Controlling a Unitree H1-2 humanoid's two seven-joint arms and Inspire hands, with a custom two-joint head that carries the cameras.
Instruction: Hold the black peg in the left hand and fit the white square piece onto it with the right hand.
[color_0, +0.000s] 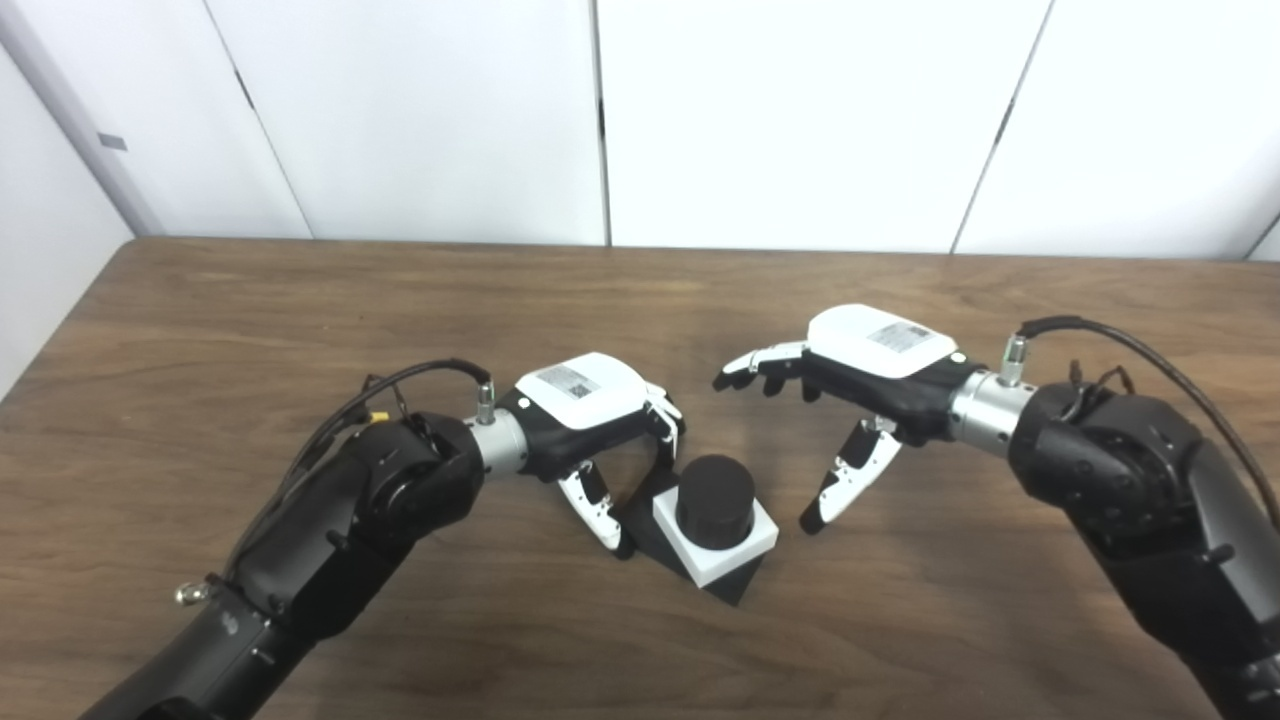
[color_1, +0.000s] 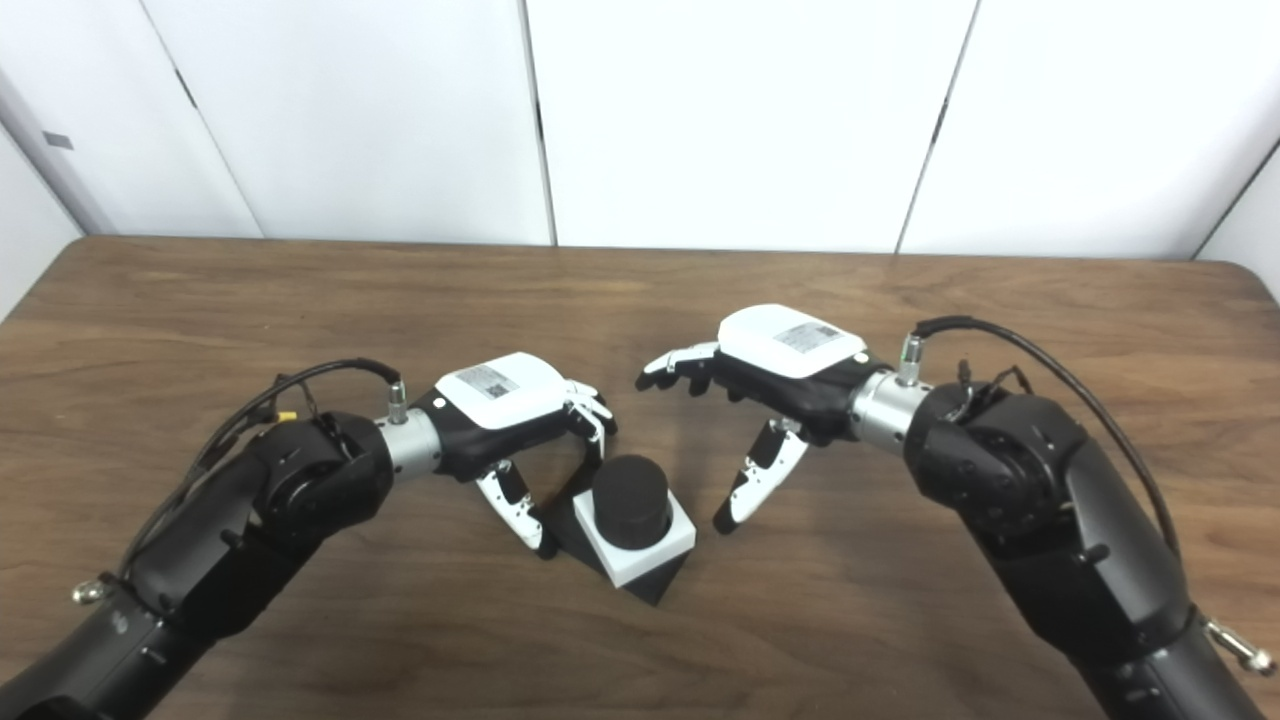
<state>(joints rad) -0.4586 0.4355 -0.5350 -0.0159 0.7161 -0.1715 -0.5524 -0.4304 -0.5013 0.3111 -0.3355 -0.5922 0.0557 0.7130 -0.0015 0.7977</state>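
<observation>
White square piece (color_0: 716, 548) seated round upright black peg (color_0: 714, 499).

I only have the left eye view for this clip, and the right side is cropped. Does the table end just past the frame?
Observer: Yes. The right eye view shows the far right corner of the table, and it is rounded.
Operator: Is there anything lower down on the right forearm? Mine cuts it off.
Observer: A small silver eyelet sticks out of the right forearm close to the picture's bottom right corner.
</observation>
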